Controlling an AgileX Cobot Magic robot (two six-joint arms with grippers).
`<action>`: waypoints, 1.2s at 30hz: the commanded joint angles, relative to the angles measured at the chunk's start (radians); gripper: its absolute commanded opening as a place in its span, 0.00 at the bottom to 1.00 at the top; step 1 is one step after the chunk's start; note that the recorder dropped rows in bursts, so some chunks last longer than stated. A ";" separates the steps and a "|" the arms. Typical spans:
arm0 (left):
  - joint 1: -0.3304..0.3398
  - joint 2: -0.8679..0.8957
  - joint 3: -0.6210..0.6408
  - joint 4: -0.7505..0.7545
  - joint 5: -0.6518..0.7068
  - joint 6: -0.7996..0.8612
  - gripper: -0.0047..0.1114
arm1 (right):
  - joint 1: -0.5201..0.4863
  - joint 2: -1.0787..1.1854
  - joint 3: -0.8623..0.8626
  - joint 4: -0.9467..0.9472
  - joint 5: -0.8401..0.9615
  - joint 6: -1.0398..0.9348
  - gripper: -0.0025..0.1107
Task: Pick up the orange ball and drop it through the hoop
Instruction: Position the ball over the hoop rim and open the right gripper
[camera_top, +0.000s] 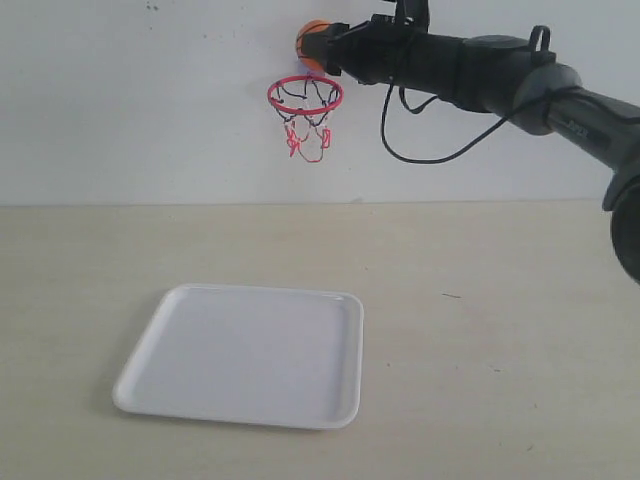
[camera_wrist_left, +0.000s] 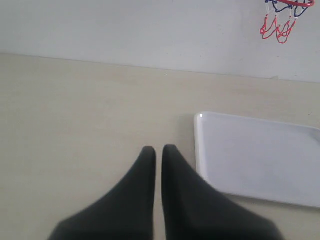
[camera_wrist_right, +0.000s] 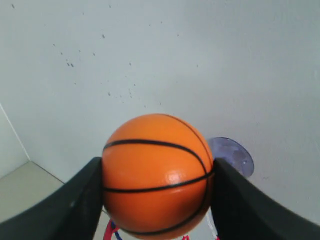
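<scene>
Currently the right tool (camera_top: 316, 46) is clenched on the orange ball (camera_top: 311, 42), holding it high against the white wall (camera_top: 140, 110) and directly above the hoop (camera_top: 305, 96), with a small gap between the ball's underside and the red ring. In the right wrist view the two dark fingers (camera_wrist_right: 75, 202) press the ball from opposite sides, its black seam lines facing the camera, and the clear suction cup (camera_wrist_right: 233, 156) shows on the wall just behind it; a sliver of the red ring peeks out right under the ball. The right arm reaches in from the right side of the exterior view, nearly level, with a black cable (camera_top: 432, 156) looping down beneath it. The hoop's black-and-red string net hangs slack below the ring, well above the table (camera_top: 500, 320). A white, shallow square tray (camera_top: 250, 355) lies flat on the table, below the hoop and somewhat nearer the camera. The left tool (camera_wrist_left: 156, 152) is low over the table, its two dark fingers drawn together with only a thin slit between them and nothing gripped; the tray's near corner sits just beside it and the net shows far off on the wall
</scene>
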 joint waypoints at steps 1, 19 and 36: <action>-0.004 -0.003 0.003 0.008 0.000 -0.006 0.08 | 0.028 0.033 -0.047 0.006 -0.029 0.012 0.02; -0.004 -0.003 0.003 0.008 0.000 -0.006 0.08 | 0.060 0.053 -0.056 0.001 -0.164 -0.023 0.02; -0.004 -0.003 0.003 0.008 0.000 -0.006 0.08 | 0.060 0.053 -0.056 0.001 -0.197 -0.022 0.24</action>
